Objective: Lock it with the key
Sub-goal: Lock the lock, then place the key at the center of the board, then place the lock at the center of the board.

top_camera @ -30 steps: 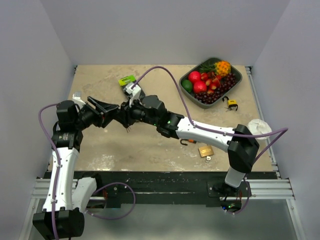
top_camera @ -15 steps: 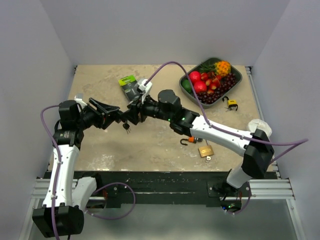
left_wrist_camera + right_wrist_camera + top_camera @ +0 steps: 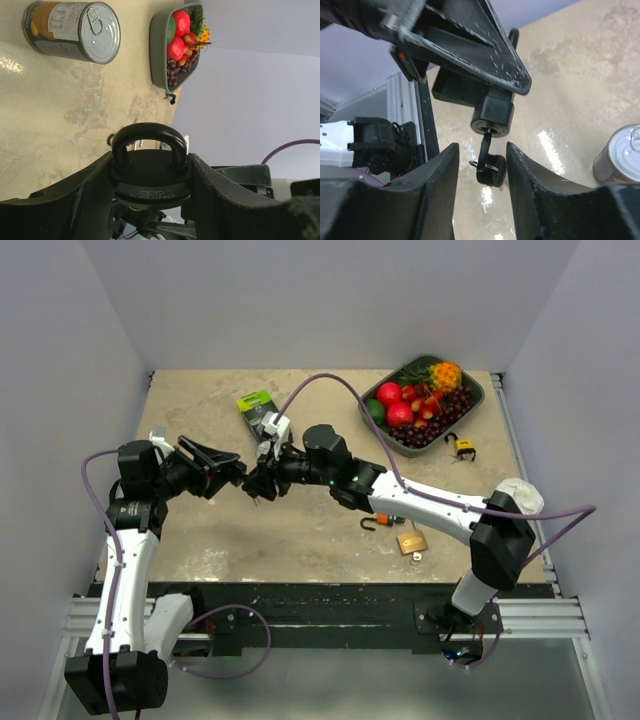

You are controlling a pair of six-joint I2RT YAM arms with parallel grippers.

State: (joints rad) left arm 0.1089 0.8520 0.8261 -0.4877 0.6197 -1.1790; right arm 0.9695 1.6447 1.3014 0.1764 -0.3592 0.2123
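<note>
While the two arms meet above the left half of the desk (image 3: 300, 540), about midway between its far and near edges, the overhead view has the left claw (image 3: 232, 473) reaching rightward. The right claw (image 3: 260, 486) is stretched across from the right side to face it. A can (image 3: 257, 408) sits toward the far edge behind them. A fruit tray (image 3: 478, 392) fills the far right corner, and a brass lock (image 3: 411, 541) waits unused by the near edge.

Over to the left wrist: its fingers are clamped on a black padlock (image 3: 150, 175), both shackle legs down in the body. It is held off the desk, apparently so the keyhole end is offered to the other arm.

Now the right wrist, and there is the key (image 3: 489, 167), blade seated in the padlock's cylinder, head hanging below. The right claw's fingers (image 3: 435, 190) stand apart either side of that head, with a gap showing on one side, so it looks ungripped. The likely call is to close on the head, then twist. The left arm's firm hold is what should resist that turn.
</note>
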